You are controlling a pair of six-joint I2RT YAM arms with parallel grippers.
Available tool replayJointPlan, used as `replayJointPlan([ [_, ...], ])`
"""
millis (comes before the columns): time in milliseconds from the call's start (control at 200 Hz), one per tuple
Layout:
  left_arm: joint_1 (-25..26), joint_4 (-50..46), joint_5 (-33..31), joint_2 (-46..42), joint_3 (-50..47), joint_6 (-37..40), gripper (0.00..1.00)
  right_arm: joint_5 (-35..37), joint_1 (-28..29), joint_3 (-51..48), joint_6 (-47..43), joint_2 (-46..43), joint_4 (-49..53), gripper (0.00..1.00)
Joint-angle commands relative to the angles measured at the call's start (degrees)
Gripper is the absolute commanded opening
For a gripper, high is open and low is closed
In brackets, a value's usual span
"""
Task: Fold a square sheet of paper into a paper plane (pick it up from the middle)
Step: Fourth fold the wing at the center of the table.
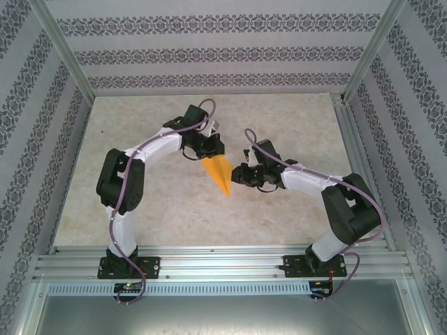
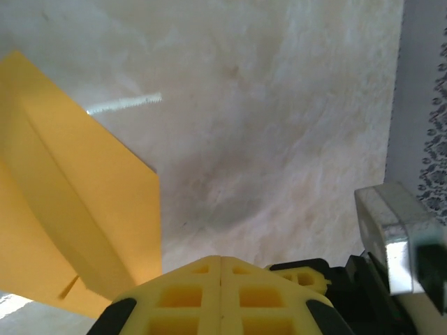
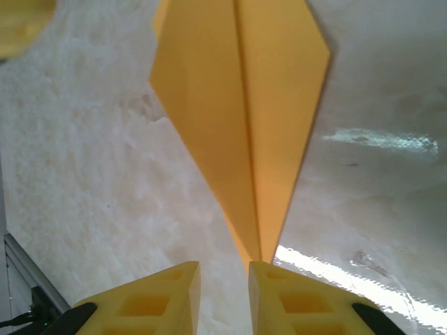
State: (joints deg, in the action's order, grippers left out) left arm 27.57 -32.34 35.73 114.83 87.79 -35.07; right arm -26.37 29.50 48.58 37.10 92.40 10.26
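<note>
Paper plane (image 1: 218, 174) near the centre of the table (image 1: 293, 125), between the two grippers; its nose points to about 5 o'clock and its wide tail to 11 o'clock. The left gripper (image 1: 209, 150) sits over the tail with its jaws together. In its wrist view the sheet lies at 9 o'clock of the fingertips, and whether a corner is pinched cannot be told. The right gripper (image 3: 223, 269), at 3 o'clock of the plane, has its jaws slightly apart, with the nose just at the gap. The paper is judged very light, thin, limp away from its folds and easily creased. It is stiffest along the centre crease, so a gentle pinch there would probably serve best.
</note>
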Motion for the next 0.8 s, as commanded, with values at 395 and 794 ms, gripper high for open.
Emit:
replayJointPlan([
  [395,2.0,0.1,-8.7,0.9,-7.8,1.4,0.0,-0.9,-0.5,0.8,2.2,8.0,-6.1,0.32],
  [794,1.8,1.2,-9.9,1.2,-11.4,3.6,0.0,-3.4,-0.1,1.6,2.4,11.0,-8.0,0.37],
])
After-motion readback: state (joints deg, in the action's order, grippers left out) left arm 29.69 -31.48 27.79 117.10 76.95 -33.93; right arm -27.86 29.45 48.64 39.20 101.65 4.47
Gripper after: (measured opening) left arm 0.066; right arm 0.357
